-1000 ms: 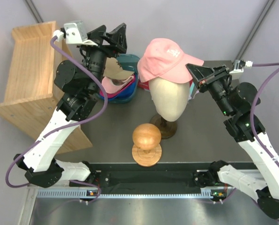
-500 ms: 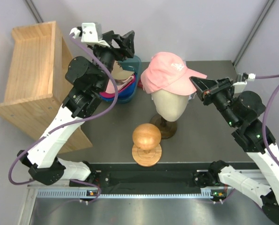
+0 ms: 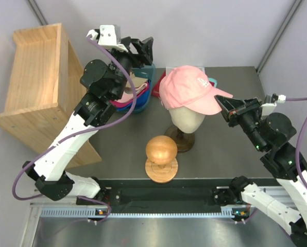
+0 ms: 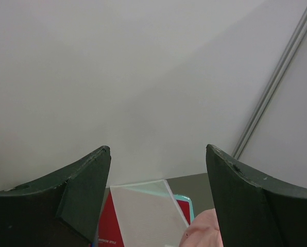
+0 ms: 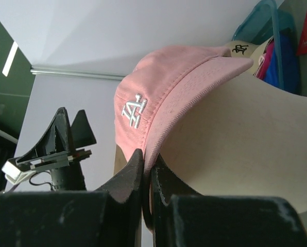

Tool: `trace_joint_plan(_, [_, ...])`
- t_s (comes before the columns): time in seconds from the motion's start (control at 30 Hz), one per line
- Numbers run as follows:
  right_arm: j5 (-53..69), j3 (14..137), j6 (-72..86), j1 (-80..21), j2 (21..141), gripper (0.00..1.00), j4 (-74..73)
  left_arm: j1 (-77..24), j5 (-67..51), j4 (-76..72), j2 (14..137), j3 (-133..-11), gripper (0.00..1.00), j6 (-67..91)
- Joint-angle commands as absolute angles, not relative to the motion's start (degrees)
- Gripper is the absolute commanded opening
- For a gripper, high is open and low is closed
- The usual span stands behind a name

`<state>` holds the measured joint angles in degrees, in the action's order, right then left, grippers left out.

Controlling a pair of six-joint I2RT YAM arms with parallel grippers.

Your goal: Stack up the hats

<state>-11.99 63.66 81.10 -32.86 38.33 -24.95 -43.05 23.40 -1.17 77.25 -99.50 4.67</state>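
Cap of light pink cloth (image 3: pixel 189 87) on cream egg-shaped mannequin head (image 3: pixel 188 119), centre frame.
Right pincer (image 3: pixel 220 102) clamps its brim; left pincer (image 3: pixel 142 49) gapes empty, upper left.

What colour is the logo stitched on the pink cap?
White logo on the pink cap; it shows best in the right wrist view.

Left arm stands tall at the back, elbow bent, left gripper (image 3: pixel 141 47) aimed at the far wall with fingers spread wide. Right arm angles in from the right, right gripper (image 3: pixel 221 103) pinched tight on the pink cap (image 3: pixel 187 87) brim.
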Motion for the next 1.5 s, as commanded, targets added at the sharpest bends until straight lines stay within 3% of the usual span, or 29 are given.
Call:
trace_joint_plan(0.0, [-15.9, 59.5, 79.3, -33.3, 37.4, 0.00, -34.7, -43.1, 22.9, -1.0, 78.3, -99.8, 0.79, 5.8])
trace_joint_plan(0.67, [-20.7, 46.8, 78.3, -33.3, 29.9, 0.00, -39.7, -40.6, 22.2, 2.5, 83.8, -100.6, 0.80, 8.4])
trace_joint_plan(0.8, [-22.6, 47.9, 77.1, -33.3, 29.8, 0.00, -40.0, -39.8, 22.0, 2.7, 84.7, -100.2, 0.86, 9.0])
trace_joint_plan(0.9, [-24.1, 49.5, 76.0, -33.3, 29.7, 0.26, -40.8, -39.5, 22.5, 3.0, 85.5, -100.0, 0.89, 8.6])
trace_joint_plan(0.93, [-25.1, 50.0, 75.4, -33.2, 29.4, 0.45, -41.1, -39.3, 22.8, 3.0, 85.6, -99.5, 0.89, 8.6])
trace_joint_plan(1.03, [-28.1, 52.7, 74.4, -33.2, 28.1, 0.63, -43.7, -38.8, 24.6, 2.4, 85.6, -97.7, 0.90, 8.5])
trace_joint_plan(1.23, [-34.7, 56.8, 72.0, -33.2, 25.3, 0.79, -47.3, -38.7, 28.1, 2.2, 86.0, -94.2, 0.93, 6.0])
trace_joint_plan(1.47, [-43.8, 58.9, 68.7, -33.3, 25.4, 0.82, -46.2, -31.3, 21.8, 6.7, 88.5, -94.9, 0.94, 14.3])
